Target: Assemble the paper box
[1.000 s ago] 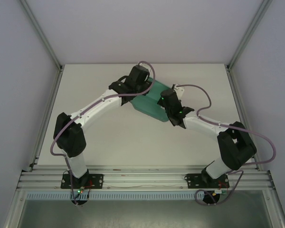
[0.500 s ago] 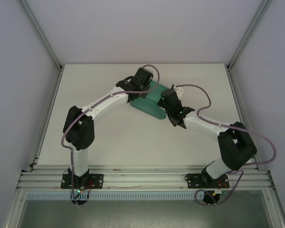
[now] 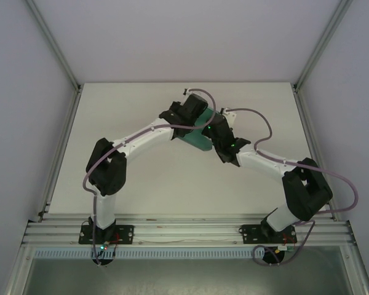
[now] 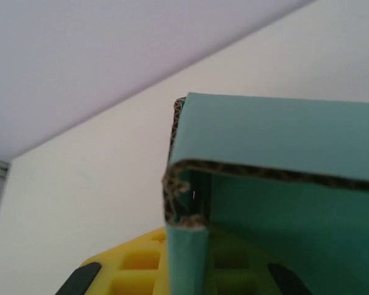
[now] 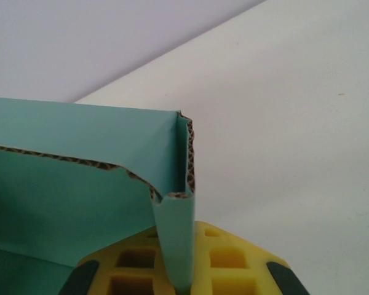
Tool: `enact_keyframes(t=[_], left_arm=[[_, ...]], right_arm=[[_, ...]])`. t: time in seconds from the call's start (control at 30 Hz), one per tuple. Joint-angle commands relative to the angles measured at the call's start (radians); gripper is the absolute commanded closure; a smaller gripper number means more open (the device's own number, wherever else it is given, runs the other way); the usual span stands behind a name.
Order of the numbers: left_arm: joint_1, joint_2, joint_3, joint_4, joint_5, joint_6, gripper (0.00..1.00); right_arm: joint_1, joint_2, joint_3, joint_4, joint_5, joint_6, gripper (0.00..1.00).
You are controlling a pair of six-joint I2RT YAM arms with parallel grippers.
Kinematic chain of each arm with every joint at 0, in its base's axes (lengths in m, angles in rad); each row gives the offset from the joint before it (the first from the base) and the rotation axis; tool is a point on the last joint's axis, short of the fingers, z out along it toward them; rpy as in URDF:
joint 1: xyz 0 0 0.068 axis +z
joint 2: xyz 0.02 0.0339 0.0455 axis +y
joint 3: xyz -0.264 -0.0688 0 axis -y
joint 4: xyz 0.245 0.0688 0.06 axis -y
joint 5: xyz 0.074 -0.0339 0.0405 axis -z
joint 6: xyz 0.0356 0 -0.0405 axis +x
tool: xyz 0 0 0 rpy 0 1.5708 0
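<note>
White desk (image 3: 141,178), far centre: paper box (image 3: 198,139), half-folded, walls up. Left gripper (image 4: 186,270) clamped on one corner wall, right gripper (image 5: 175,273) clamped on another. Likely bracing both ends so the walls stay square.

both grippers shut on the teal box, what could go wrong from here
The left gripper and the right gripper each pinch a thin wall of the paper box; pulling apart may tear its ragged corrugated corners. The two grippers sit close together at the box, so a folding move might make them collide.
</note>
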Motion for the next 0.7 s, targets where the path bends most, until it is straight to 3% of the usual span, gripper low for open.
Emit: enact_keyframes(t=[0.0,0.17,0.27,0.33,0.5,0.67], left_arm=[[0.071,0.037,0.020,0.023,-0.377,-0.017,1.00],[0.058,0.058,0.087,-0.086,-0.274,-0.049,1.00],[0.050,0.017,0.079,-0.131,-0.063,-0.048,0.57],[0.052,-0.045,0.017,-0.096,0.119,-0.038,0.43],[0.054,-0.199,-0.092,-0.025,0.452,-0.049,0.26],[0.058,-0.240,-0.097,-0.032,0.562,-0.053,0.19]], right_arm=[[-0.014,-0.020,-0.003,-0.101,0.151,0.015,1.00],[-0.014,-0.016,0.002,-0.098,0.147,0.014,1.00],[-0.015,-0.020,-0.002,-0.091,0.139,0.010,1.00],[-0.014,-0.021,-0.004,-0.082,0.120,0.004,1.00],[-0.013,-0.022,-0.011,-0.056,0.068,-0.007,1.00],[-0.014,-0.021,-0.014,-0.043,0.034,-0.014,1.00]])
